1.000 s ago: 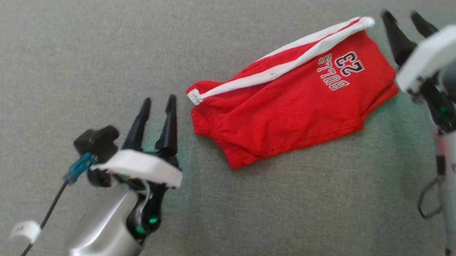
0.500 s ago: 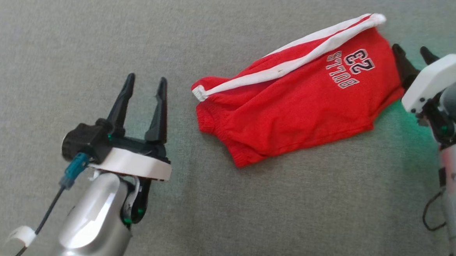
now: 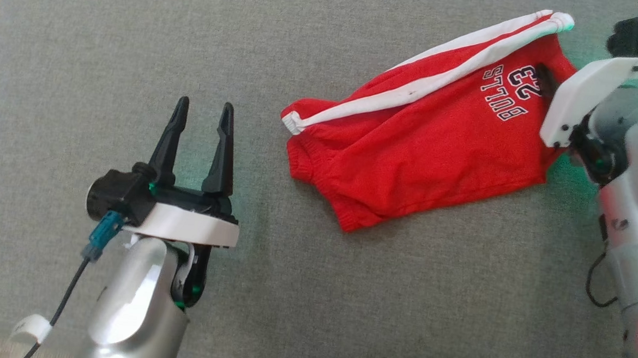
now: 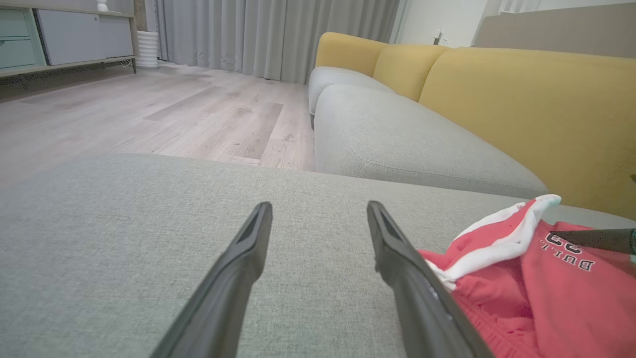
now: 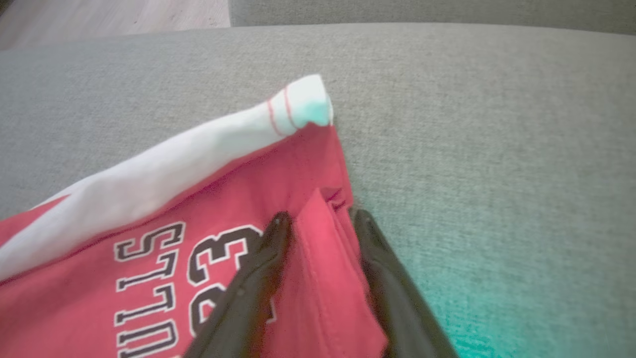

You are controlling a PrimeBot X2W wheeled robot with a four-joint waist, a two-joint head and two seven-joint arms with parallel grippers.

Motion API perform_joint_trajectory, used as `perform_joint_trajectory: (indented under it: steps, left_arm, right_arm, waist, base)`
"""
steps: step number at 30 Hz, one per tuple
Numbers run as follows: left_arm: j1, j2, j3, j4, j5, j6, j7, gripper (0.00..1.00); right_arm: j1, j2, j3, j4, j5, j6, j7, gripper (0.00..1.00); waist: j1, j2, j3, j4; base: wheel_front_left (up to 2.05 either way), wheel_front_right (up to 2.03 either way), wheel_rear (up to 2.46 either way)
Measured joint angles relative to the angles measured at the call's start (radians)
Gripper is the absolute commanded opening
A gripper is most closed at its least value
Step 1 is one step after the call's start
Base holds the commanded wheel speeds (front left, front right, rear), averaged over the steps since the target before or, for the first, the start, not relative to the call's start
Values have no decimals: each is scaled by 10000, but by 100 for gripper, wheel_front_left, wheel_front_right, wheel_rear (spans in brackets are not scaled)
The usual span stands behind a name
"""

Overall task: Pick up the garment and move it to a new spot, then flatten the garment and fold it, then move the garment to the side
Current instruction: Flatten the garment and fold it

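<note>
Your right gripper (image 5: pixel 320 216) straddles a thin fold of the shorts (image 3: pixel 424 146); can't tell if clamped. Left gripper (image 3: pixel 205 105) gapes. Lifting may slip it.

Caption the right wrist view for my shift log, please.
Right tool straddles a raised fold of the red white-striped fabric garment on the grey fabric cushion.

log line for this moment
stage: pick up | right gripper: jaws astride red garment edge, grip unclear | left gripper: open, beside garment
</note>
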Motion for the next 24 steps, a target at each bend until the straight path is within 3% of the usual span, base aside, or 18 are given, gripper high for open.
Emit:
perform_joint_trajectory:
  steps: [1, 8, 15, 20, 24]
  left_arm:
    - [0, -23, 81, 19, 56, -4, 0, 100]
    - [25, -148, 485, 167, 347, -167, 0, 100]
    - [509, -140, 834, 297, 520, -257, 0, 100]
    - [918, -115, 828, 418, 525, -341, 0, 100]
    - [919, -73, 800, 479, 604, -345, 0, 100]
  right_arm:
    - [4, 8, 132, 19, 86, 0, 2, 0]
    - [186, 13, 430, 130, 491, 0, -324, 0]
    - [1110, -263, -802, -431, -144, 0, -748, 0]
    - [2148, -619, -2021, -1687, -1457, 0, -686, 0]
    - [2845, -520, -2738, -2938, -2357, 0, -253, 0]
  waist:
    - [0, 0, -27, -25]
    - [0, 0, -299, -275]
    - [-2, 0, -934, -629]
    - [-2, 0, -1378, -980]
    - [-2, 0, -1629, -1137]
  base:
    - [0, 0, 0]
    - [0, 0, 0]
    - [0, 0, 0]
    - [0, 0, 0]
    - [0, 0, 0]
